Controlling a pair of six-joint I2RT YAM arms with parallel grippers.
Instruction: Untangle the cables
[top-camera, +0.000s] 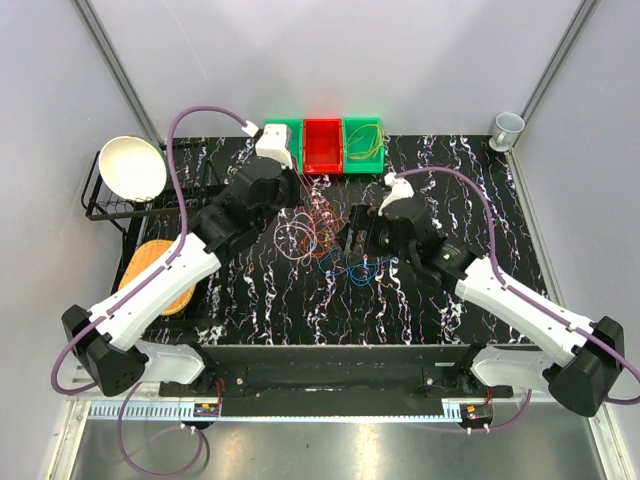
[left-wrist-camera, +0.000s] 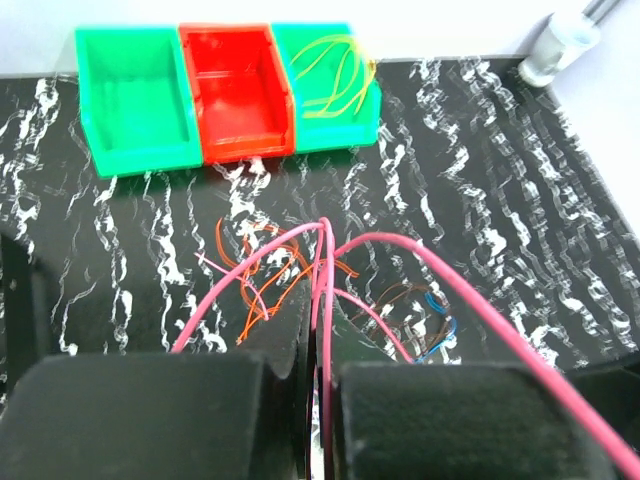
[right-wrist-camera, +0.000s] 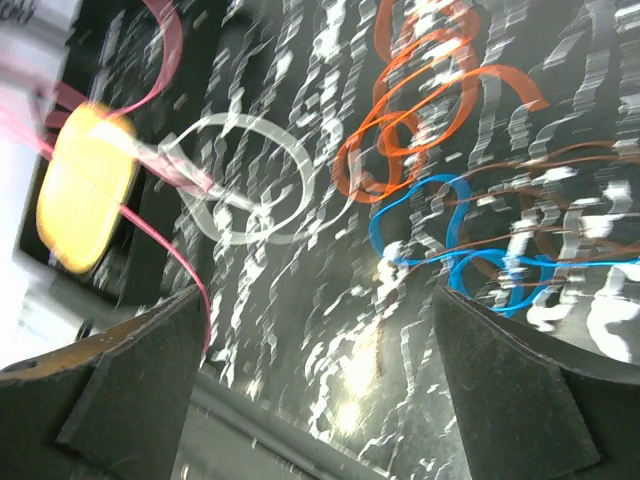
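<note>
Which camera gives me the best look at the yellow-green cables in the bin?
Left wrist: the yellow-green cables show as separate loops in the right-hand green bin. Top view shows them small. Right wrist does not show them.

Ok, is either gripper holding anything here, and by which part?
The left gripper is shut on the pink cable, pinching several of its strands where the loops bunch together and run into the jaws. The right gripper is open and holds nothing.

Tangled cables (top-camera: 312, 236) on black table (top-camera: 472, 185)
</note>
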